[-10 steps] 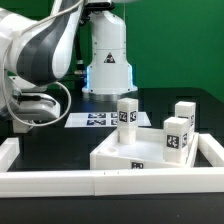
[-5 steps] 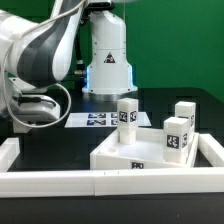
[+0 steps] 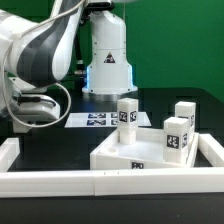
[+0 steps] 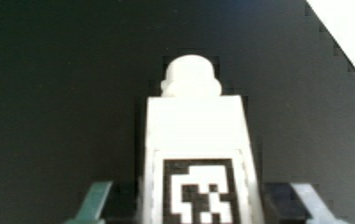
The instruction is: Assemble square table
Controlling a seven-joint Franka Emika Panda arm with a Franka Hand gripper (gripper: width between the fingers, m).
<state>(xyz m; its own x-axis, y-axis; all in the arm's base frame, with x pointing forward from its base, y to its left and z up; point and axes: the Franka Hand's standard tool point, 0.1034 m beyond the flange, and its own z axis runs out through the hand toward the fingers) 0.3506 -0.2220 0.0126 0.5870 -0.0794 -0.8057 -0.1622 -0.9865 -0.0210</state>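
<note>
1. In the wrist view the gripper point(image 4: 192, 205) is pinching one white table leg point(image 4: 195, 150): a finger point(image 4: 96, 200) shows on each side of the leg's tagged end, close against it. The leg runs straight away from the camera to a rounded tip, over bare black table.

2. The gripper itself is in frame at the exterior view's left edge, partly behind the cable loop under the robot arm point(image 3: 40, 50) and to the left of the tabletop panel, but I cannot tell how high the leg hangs over the table.

3. What could go wrong, as I judge it: the fingers seem to grip only the tagged end, so the long free end could swing or twist when the arm moves. Then the rounded tip would meet the tabletop crooked and jam or slip.

4. The tabletop point(image 3: 140, 158), a white square panel with a raised rim, lies at the front of the exterior view, against the low white wall point(image 3: 60, 182).

5. Three other legs stand upright on it: one point(image 3: 127, 113) near the middle, two point(image 3: 178, 135) point(image 3: 186, 112) toward the exterior view's right. A careless approach could knock one over.

6. The marker board point(image 3: 95, 120) lies flat behind the panel, apart from it.
</note>
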